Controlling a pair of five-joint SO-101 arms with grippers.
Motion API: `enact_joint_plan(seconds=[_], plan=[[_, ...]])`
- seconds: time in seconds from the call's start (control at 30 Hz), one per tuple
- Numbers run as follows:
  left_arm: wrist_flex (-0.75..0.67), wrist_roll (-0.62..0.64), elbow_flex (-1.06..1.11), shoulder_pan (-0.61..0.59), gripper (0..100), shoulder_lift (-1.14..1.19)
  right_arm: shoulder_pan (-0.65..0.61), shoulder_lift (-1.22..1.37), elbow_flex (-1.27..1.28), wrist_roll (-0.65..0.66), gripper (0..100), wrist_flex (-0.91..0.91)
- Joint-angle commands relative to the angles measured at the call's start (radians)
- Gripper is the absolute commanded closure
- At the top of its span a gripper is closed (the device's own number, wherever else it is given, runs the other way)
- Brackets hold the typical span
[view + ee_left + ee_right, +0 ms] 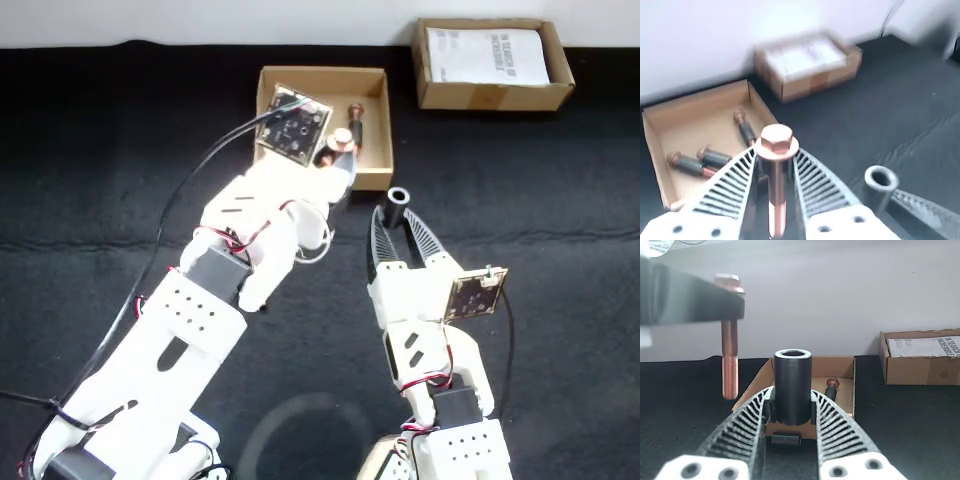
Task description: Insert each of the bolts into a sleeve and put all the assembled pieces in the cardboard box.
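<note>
My left gripper [774,165] is shut on a copper bolt [776,175], held upright with its hex head up. In the high view the bolt [341,141] hangs over the right half of the open cardboard box [268,84]. My right gripper [792,407] is shut on a dark sleeve [792,386], upright with its bore facing up; the sleeve [398,201] stands just in front of the box. From the right wrist view the bolt [730,345] hangs beside the sleeve and higher, not in it. Three assembled pieces [700,160] lie in the box.
A second cardboard box [494,64] holding white paper stands at the back right. Another dark sleeve [785,440] lies on the black cloth in front of the box wall. Black cloth covers the table [560,220].
</note>
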Motion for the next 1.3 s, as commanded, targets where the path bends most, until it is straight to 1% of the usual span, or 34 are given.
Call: enact_joint_plan(seconds=[0.0, 0.13, 0.23, 0.47, 0.53, 0.73, 1.0, 1.13, 1.27], plan=[[-0.083, -0.002, -0.038, 0.022, 99, -0.05, -0.005, -0.005, 0.133, 0.009, 99.1, -0.013], [-0.083, 0.0, -0.117, 0.027, 99, -0.05, -0.008, -0.005, 0.133, 0.009, 99.1, -0.013], [-0.083, 0.0, -0.153, 0.061, 99, -0.051, -0.008, -0.005, 0.133, 0.009, 99.1, -0.013], [-0.081, 0.0, -0.259, 0.186, 99, -0.047, -0.008, -0.005, 0.133, 0.009, 99.1, -0.013], [-0.081, 0.0, -0.266, 0.202, 99, -0.044, -0.008, -0.005, 0.133, 0.009, 99.1, -0.013], [-0.034, 0.002, -0.232, 0.208, 99, -0.042, -0.008, -0.005, 0.133, 0.009, 99.1, -0.013], [-0.043, 0.002, -0.128, 0.206, 99, -0.041, -0.008, -0.007, 0.133, 0.009, 99.1, -0.013], [-0.147, 0.002, -0.05, 0.202, 99, -0.024, -0.008, -0.007, 0.133, 0.009, 99.1, -0.013], [-0.169, 0.002, -0.044, 0.202, 99, 0.004, -0.008, -0.007, 0.133, 0.009, 99.1, -0.013]])
